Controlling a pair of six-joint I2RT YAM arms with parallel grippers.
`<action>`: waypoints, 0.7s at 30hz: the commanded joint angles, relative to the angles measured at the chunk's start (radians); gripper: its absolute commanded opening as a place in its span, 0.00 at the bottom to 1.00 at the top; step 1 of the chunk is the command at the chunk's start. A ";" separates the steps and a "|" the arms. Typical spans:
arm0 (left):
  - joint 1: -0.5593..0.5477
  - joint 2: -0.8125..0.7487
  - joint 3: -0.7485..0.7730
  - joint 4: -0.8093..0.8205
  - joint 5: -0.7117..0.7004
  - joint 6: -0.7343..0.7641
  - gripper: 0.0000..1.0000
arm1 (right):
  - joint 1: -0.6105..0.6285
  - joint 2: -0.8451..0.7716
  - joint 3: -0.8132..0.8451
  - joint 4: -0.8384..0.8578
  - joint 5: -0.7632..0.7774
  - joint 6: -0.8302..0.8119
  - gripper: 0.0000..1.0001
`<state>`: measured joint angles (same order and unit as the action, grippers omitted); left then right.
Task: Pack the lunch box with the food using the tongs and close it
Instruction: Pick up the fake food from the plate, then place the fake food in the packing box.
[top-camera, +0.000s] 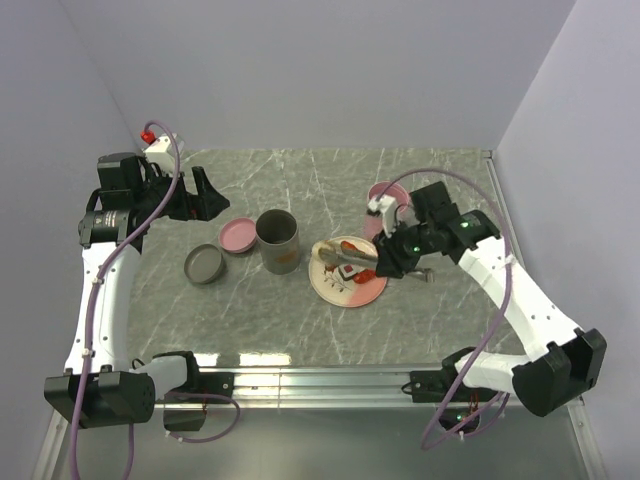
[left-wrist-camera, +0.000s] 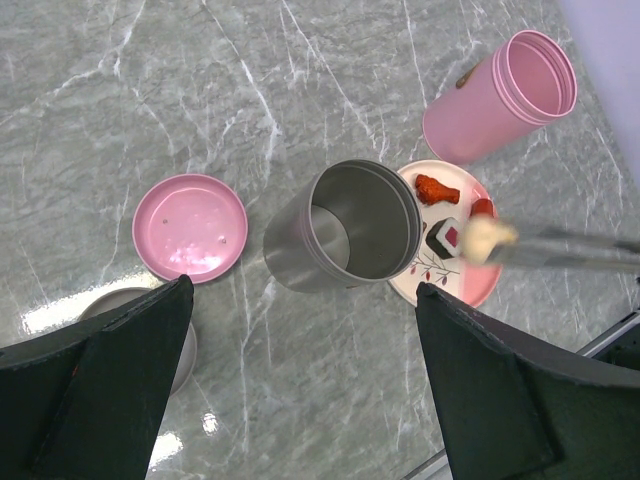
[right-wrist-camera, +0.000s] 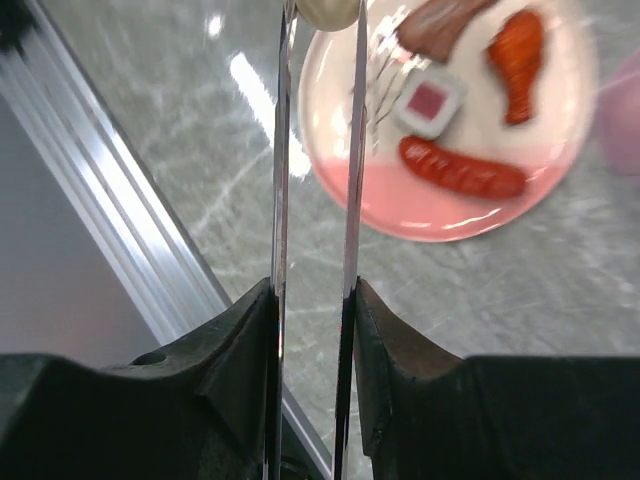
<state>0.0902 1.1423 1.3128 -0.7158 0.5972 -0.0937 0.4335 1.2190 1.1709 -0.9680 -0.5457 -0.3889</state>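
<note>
My right gripper (right-wrist-camera: 312, 290) is shut on the silver tongs (right-wrist-camera: 352, 150), pressing their two arms together. The tong tips pinch a beige bun (right-wrist-camera: 328, 12) at the left rim of the cream-and-pink plate (right-wrist-camera: 470, 215). On the plate lie a red sausage (right-wrist-camera: 462, 172), an orange-red drumstick (right-wrist-camera: 518, 55), a brown piece (right-wrist-camera: 440, 20) and a square with a red centre (right-wrist-camera: 430, 102). The lunch box, a steel cylinder (top-camera: 278, 240), stands open left of the plate (top-camera: 350, 288). From above, the bun (top-camera: 327, 251) hangs over the plate's left rim. My left gripper (top-camera: 195, 195) stands open at the back left, holding nothing.
A pink lid (top-camera: 238, 236) and a grey lid (top-camera: 205, 265) lie left of the lunch box. A pink cup (top-camera: 385, 197) stands upright behind the plate. An aluminium rail (top-camera: 320, 380) runs along the near table edge. Walls close the back and right.
</note>
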 joint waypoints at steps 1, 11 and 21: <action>0.002 -0.023 0.017 0.030 0.015 0.005 0.99 | -0.100 -0.038 0.120 -0.020 -0.052 0.038 0.38; 0.003 -0.021 0.020 0.036 0.026 0.000 0.99 | -0.429 -0.009 0.315 -0.043 -0.068 0.076 0.38; 0.002 -0.033 0.000 0.045 0.030 0.000 0.99 | -0.552 0.108 0.426 -0.118 -0.048 0.055 0.38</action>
<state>0.0902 1.1412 1.3128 -0.7059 0.6056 -0.0944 -0.1120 1.3125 1.5597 -1.0531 -0.5880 -0.3305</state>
